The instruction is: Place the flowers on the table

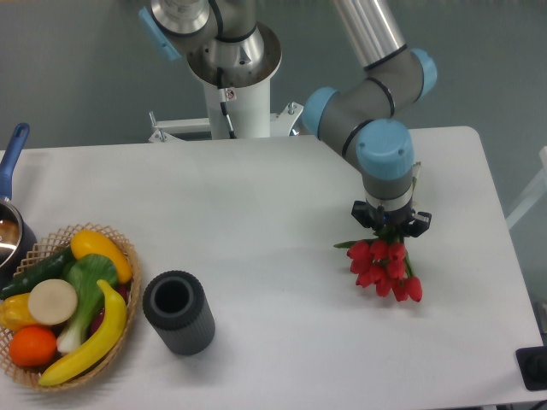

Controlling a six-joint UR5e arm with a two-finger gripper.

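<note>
Although the gripper [391, 224] sits right over the stem end of the flowers [386, 266], we cannot tell from this high view how wide its jaws stand, since the blue wrist joint hides the gap between the fingers. It looks as if the fingers straddle the stems, but whether they pinch them or have let go is not visible.

We see the bunch of red tulips at the right side of the table [256, 196], its heads fanned out towards the near edge and slightly to the right, stems running back up under the gripper. So the long axis of the bunch points from the gripper down and a little rightward. The blooms seem to rest on or just above the white top; we cannot say which.

We judge the picking up to be under way: what remains is to lift the bunch and carry it.

Well apart on the left stand a dark cylinder [178, 313], a wicker basket of fruit and vegetables [67, 303] and a pot with a blue handle [13, 218].
</note>
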